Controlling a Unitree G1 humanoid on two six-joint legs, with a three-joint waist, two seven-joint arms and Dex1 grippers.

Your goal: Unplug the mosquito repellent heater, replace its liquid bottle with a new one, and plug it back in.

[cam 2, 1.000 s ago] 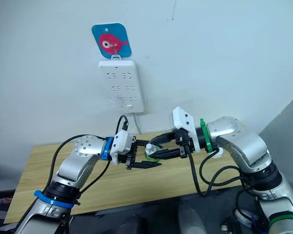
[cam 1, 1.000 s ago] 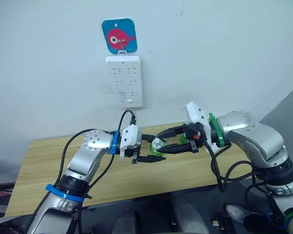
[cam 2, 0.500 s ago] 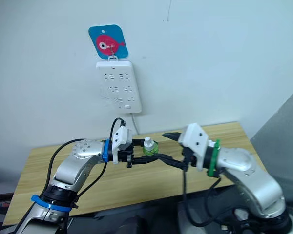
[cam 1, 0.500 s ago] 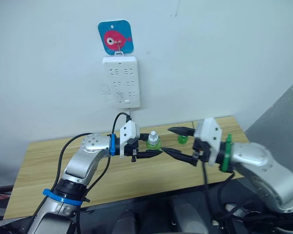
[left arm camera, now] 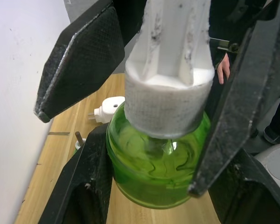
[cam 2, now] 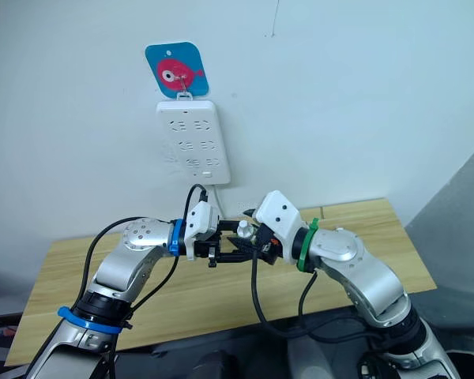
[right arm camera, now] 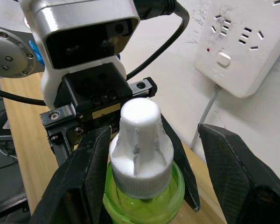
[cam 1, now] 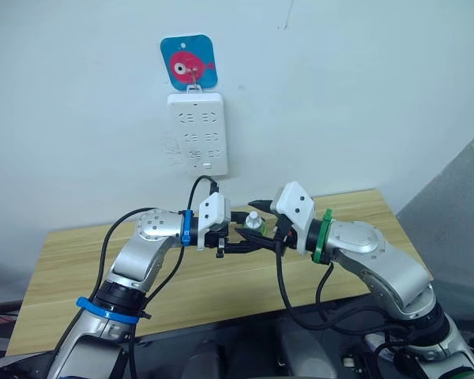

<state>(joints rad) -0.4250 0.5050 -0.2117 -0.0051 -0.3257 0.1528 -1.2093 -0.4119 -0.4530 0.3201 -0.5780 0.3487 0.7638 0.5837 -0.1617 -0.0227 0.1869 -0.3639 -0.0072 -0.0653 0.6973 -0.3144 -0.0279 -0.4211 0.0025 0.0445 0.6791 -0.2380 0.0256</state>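
Holding the green bottle [left arm camera: 156, 163] clenched in the left gripper [cam 1: 238, 239]; right gripper [right arm camera: 154, 196] fingers spread around the white cap [right arm camera: 141, 140] — close squarely, then twist off.

A plain pale wall [cam 1: 363, 95] fills the back of the room, evenly lit. A white power strip [cam 1: 197, 133] hangs upright on it from a hook on a blue square plaque with a pink fish [cam 1: 189, 62]; a white cord drops from the strip's lower end. Below stands a light wooden bench [cam 1: 71, 264], its long edge against the wall. A grey panel [cam 1: 458, 213] rises at the right.
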